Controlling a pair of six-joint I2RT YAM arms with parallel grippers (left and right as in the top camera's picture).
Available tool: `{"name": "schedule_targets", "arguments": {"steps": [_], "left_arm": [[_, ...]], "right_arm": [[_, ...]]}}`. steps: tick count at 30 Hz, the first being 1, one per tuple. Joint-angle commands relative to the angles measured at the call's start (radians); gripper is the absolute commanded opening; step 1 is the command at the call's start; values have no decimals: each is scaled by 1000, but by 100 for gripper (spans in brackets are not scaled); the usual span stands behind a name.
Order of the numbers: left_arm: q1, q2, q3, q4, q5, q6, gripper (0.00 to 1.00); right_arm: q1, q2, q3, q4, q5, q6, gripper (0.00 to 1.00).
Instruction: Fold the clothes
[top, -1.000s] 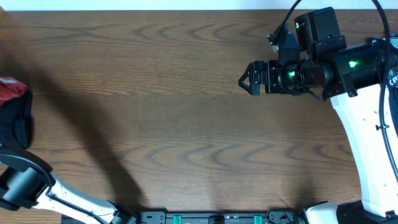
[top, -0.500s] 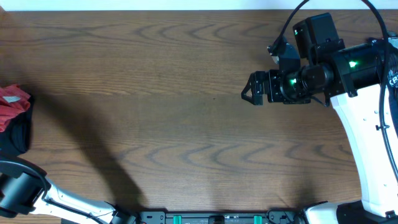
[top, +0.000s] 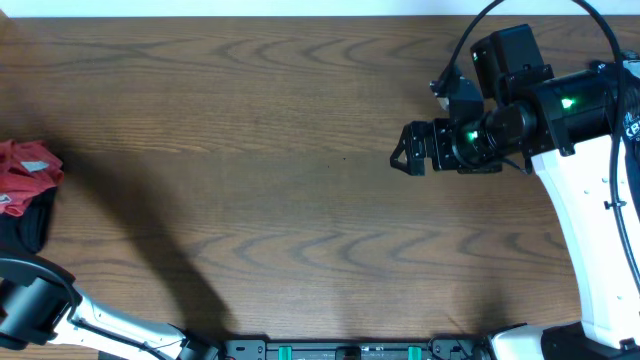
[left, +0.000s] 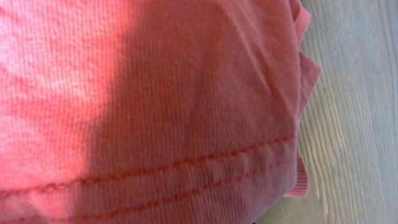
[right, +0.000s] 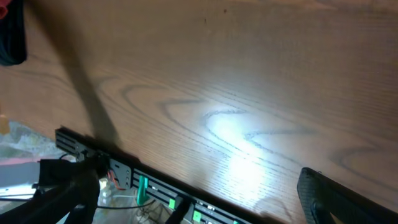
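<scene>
The coral-red T-shirt (top: 28, 172) sits bunched at the left edge of the desk (top: 250, 150); left pincer is out of sight; right pincer (top: 394, 160) hangs well apart, spread wide; first drag the shirt to the middle and lay it flat.

The shirt (top: 27, 168) and black garment (top: 30, 222), well apart from the right claw (top: 396, 158), are cut by the overhead edge; the claw's gap is wide.
</scene>
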Motion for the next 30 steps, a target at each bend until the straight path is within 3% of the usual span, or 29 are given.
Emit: {"name": "schedule_targets", "arguments": {"steps": [1, 3, 6, 8, 10, 14, 16, 17, 25, 26, 28, 30], "left_arm": [[2, -5, 31, -15, 23, -6, 14], [2, -5, 31, -15, 23, -6, 25], [2, -5, 31, -14, 22, -6, 26], [2, -5, 31, -11, 23, -6, 32], [2, -5, 31, -10, 23, -6, 43], [2, -5, 31, -11, 45, -13, 45], [2, -5, 31, -11, 80, -13, 58], [1, -5, 31, -11, 98, -13, 59], [0, -5, 31, -49, 127, -58, 58], [0, -5, 31, -57, 128, -58, 52], [0, -5, 31, -78, 128, -59, 32], [-3, -5, 31, -103, 128, -61, 26]], "right_arm": [[10, -10, 6, -12, -7, -18, 99], [10, -11, 6, -23, -7, -18, 99], [10, -11, 6, -43, -7, -18, 99], [10, -11, 6, -49, -7, -18, 99], [10, -11, 6, -48, -7, -18, 99], [10, -11, 6, -49, -7, -22, 99], [10, -11, 6, -49, -7, -26, 99], [10, -11, 6, -48, -7, -26, 99], [10, -11, 6, -76, -8, -43, 99], [10, -11, 6, -80, -7, -50, 99], [10, -11, 6, -89, -7, -56, 99], [10, -10, 6, -94, -7, -56, 99]]}}
